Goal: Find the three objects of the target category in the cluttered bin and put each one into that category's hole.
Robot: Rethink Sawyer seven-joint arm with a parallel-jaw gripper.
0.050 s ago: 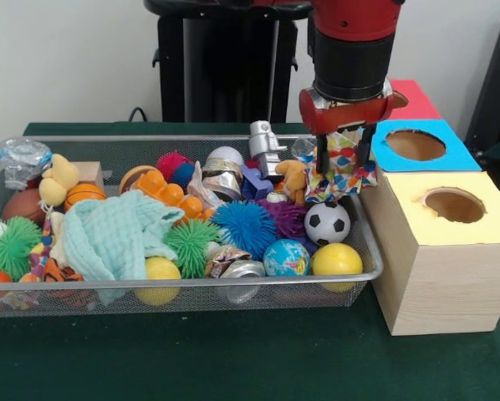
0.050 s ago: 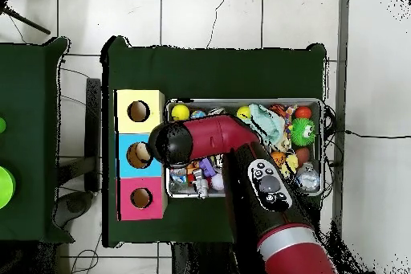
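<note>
My gripper [image 1: 344, 157] hangs over the right end of the wire bin [image 1: 191, 294], open around a colourful patterned cloth [image 1: 342, 171] that lies between its fingers [image 1: 322, 157], just above the other toys. To the right stands a row of boxes: a yellow-topped box with a round hole [image 1: 455, 205], a blue one [image 1: 415, 144] and a red one [image 1: 410, 98]. In the overhead view the arm's head [image 2: 172, 144] covers the gripper, beside the blue box [image 2: 138, 155] at the end of the bin [image 2: 323, 150]. A pale green cloth [image 1: 116, 234] lies left of centre in the bin.
The bin is packed with toys: a soccer ball [image 1: 327, 222], yellow ball [image 1: 336, 260], globe ball [image 1: 285, 257], blue spiky ball [image 1: 243, 225], silver robot figure [image 1: 265, 146], orange basketball [image 1: 83, 194] and green spiky ball [image 1: 12, 244]. Yellow [image 2: 138, 111] and red [image 2: 141, 198] boxes flank the blue one.
</note>
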